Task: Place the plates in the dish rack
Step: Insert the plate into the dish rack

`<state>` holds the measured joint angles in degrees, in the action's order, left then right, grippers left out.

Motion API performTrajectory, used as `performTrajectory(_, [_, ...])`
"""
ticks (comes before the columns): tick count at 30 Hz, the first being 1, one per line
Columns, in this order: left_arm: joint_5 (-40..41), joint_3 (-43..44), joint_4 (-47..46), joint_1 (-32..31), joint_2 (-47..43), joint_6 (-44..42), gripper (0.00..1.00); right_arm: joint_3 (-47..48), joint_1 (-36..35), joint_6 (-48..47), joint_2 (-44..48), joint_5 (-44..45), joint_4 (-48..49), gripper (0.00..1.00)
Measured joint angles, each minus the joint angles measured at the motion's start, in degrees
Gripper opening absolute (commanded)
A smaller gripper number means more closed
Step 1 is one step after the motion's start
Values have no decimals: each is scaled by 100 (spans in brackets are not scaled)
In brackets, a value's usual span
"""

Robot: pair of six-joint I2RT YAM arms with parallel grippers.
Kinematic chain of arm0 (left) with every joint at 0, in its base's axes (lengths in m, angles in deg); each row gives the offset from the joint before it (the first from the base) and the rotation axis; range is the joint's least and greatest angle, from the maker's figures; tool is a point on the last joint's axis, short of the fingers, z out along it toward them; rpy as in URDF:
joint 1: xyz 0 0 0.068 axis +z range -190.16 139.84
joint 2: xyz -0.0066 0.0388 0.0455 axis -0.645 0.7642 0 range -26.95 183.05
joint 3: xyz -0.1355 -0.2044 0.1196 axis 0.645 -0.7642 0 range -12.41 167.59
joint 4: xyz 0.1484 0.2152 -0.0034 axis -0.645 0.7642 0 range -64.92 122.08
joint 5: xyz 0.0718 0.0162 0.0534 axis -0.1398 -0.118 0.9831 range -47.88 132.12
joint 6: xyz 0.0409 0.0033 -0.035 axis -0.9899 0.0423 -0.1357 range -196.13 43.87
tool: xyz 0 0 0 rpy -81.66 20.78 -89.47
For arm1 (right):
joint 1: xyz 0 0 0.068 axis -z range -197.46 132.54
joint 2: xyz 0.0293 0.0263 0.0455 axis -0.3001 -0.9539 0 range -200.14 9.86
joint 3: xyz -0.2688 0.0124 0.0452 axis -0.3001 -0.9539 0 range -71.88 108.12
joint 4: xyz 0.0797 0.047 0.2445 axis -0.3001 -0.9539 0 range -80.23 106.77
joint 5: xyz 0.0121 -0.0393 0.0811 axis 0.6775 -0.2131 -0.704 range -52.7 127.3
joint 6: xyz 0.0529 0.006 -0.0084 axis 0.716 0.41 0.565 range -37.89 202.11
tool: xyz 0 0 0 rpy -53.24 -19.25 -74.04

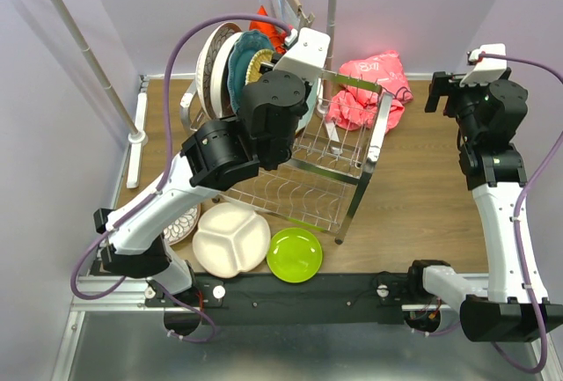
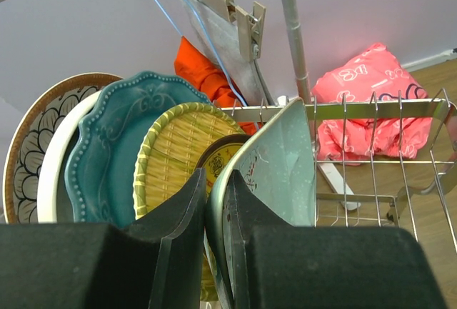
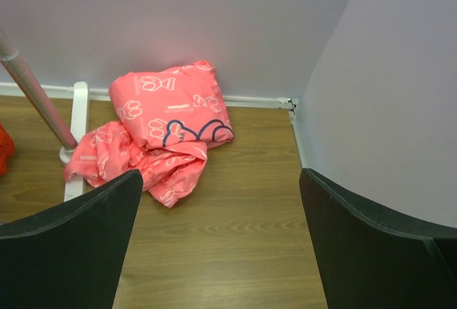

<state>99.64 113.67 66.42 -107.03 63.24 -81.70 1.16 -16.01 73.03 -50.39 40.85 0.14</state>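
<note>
Clamped edge-on between the dark fingers (image 2: 178, 216) of the left tool (image 2: 214, 180), low centre in the wrist view, is the pale aqua plate (image 2: 278, 159). From the left, the floral plate (image 2: 25, 145), teal plate (image 2: 107, 152) and yellow patterned plate (image 2: 175, 145) stand upright in the dish rack (image 2: 371, 109). Best to hold the aqua one vertical, ease it down just right of the yellow without nudging it, and release only once wires support it. The right tool (image 3: 221, 245) gapes wide, empty.
</note>
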Motion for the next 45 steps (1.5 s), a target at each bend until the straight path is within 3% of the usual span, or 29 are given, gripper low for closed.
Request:
performTrajectory(27, [98,-933,-568,0,-490,258,0,-48,0,-2,52,0,0,100])
performTrajectory(45, [92,-1134,-774,-39,-584,179,20,-111,0,-39,55,0,0,100])
